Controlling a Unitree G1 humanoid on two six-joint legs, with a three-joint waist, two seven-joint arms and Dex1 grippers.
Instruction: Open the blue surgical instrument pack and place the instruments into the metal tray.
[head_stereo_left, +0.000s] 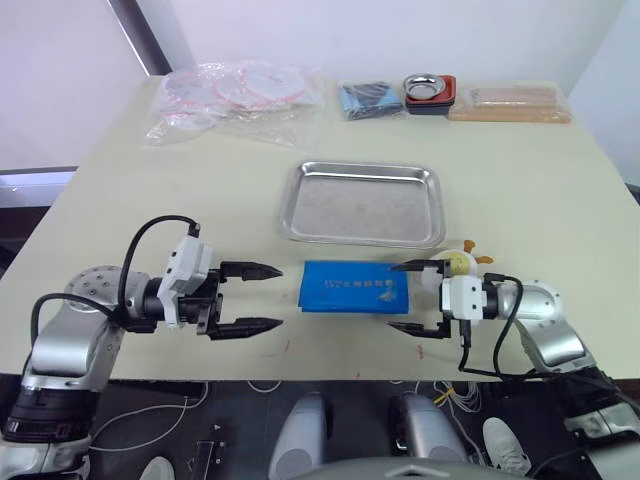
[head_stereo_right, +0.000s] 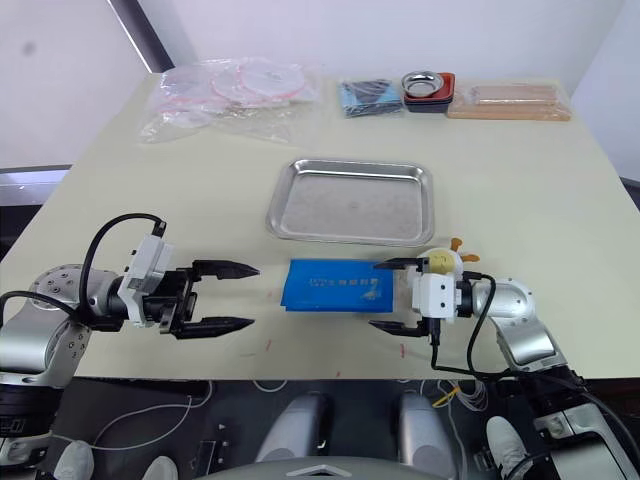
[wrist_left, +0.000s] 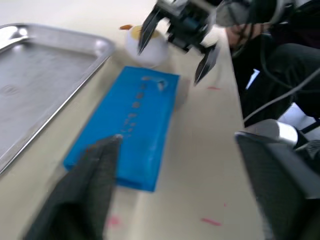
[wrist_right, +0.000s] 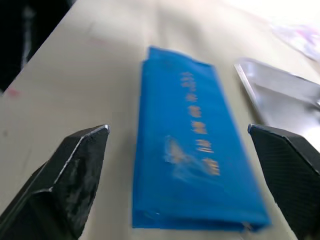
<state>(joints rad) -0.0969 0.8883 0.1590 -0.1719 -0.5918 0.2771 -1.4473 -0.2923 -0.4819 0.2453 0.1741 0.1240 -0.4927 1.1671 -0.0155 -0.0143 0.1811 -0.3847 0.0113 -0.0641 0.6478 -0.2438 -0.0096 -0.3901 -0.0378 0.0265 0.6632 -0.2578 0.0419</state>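
We have our left gripper (head_stereo_left: 263, 297) and right gripper (head_stereo_left: 412, 297) spread wide and empty, flanking the closed blue surgical instrument pack (head_stereo_left: 354, 288) near the table's front edge, ready to open it; just beyond lies the empty metal tray (head_stereo_left: 364, 203).

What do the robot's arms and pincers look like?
Both arms are shiny silver metal with rounded joints. Each ends in a white boxy block carrying a pincer: the left pincer and the right pincer each have two pointed black fingers. Up close the finger pads look dark and finely textured. Black cables loop from each wrist back along the arm.
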